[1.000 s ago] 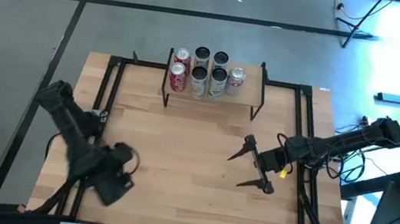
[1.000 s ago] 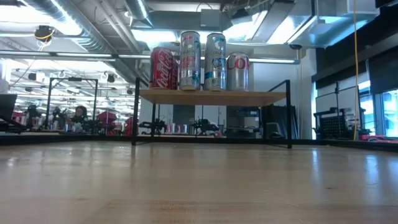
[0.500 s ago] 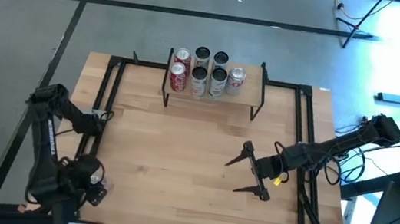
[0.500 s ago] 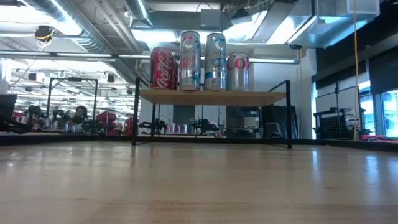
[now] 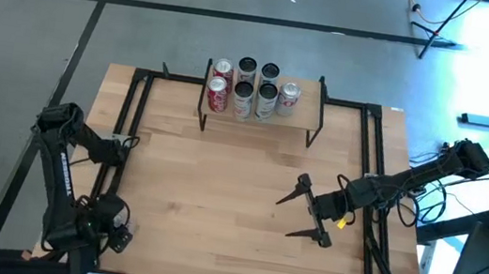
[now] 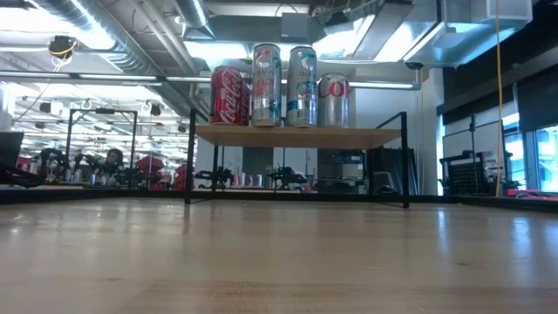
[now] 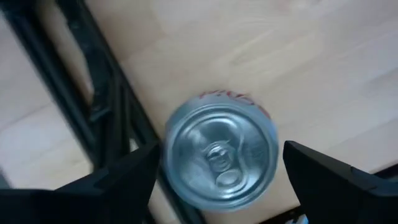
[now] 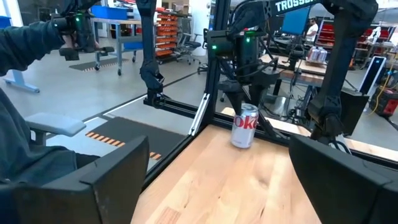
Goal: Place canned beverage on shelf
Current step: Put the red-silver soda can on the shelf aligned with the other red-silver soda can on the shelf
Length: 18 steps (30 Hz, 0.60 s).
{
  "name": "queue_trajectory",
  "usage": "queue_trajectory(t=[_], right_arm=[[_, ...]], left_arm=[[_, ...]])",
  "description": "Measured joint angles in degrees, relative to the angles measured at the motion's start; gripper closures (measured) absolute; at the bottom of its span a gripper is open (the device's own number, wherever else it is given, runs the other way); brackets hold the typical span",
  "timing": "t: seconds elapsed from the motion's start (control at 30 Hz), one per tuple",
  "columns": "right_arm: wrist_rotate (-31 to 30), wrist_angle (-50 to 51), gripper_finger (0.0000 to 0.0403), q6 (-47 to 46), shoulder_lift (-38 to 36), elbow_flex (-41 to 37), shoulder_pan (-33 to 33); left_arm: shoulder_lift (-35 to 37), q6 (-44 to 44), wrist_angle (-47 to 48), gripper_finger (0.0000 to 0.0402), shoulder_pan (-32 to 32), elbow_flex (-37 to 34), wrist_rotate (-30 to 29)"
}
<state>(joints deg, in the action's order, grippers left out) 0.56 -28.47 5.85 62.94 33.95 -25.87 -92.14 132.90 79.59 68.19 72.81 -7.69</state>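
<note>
A silver can with red lettering (image 7: 217, 155) stands upright on the tabletop at the near left corner, beside the black frame rail; it also shows in the right wrist view (image 8: 244, 126). My left gripper (image 7: 221, 165) hangs over it pointing down, open, one finger to each side of the can's top, touching nothing that I can see. In the high view my left gripper (image 5: 105, 223) hides the can. My right gripper (image 5: 308, 212) is open and empty over the table's right half. The shelf (image 5: 262, 113) at the far edge carries several upright cans (image 6: 279, 87).
Black frame rails (image 5: 128, 122) run along the table's left and right sides. Bare wood lies between the grippers and the shelf (image 6: 296, 136). A person's dark sleeve (image 8: 25, 43) shows in the room beyond the table's near edge.
My left arm has swung from the table's left-middle toward the near left corner and now stands over the can. My right gripper has drifted slightly toward the near edge, still open.
</note>
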Motion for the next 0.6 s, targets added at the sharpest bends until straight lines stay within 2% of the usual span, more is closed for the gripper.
queue_trajectory(t=[0.2,0.33,0.47,0.6], right_arm=[[0.0,0.22,0.0033,-0.07,0.0,0.0,0.0],[0.01,0.73,0.0033,-1.51,0.0,0.0,0.0],[0.01,2.2,0.0033,-2.57,0.0,0.0,0.0],[-0.11,3.96,0.0033,-2.26,-0.02,0.0,0.0]], left_arm=[[0.0,-2.84,-8.57,0.0074,0.02,-4.92,-1.56],[0.04,-5.5,-12.7,0.0092,-0.51,-8.26,-2.15],[0.18,-10.43,-13.48,0.0129,-2.52,-8.89,-5.03],[0.04,-16.45,-13.96,0.0133,-5.89,-8.99,-7.74]])
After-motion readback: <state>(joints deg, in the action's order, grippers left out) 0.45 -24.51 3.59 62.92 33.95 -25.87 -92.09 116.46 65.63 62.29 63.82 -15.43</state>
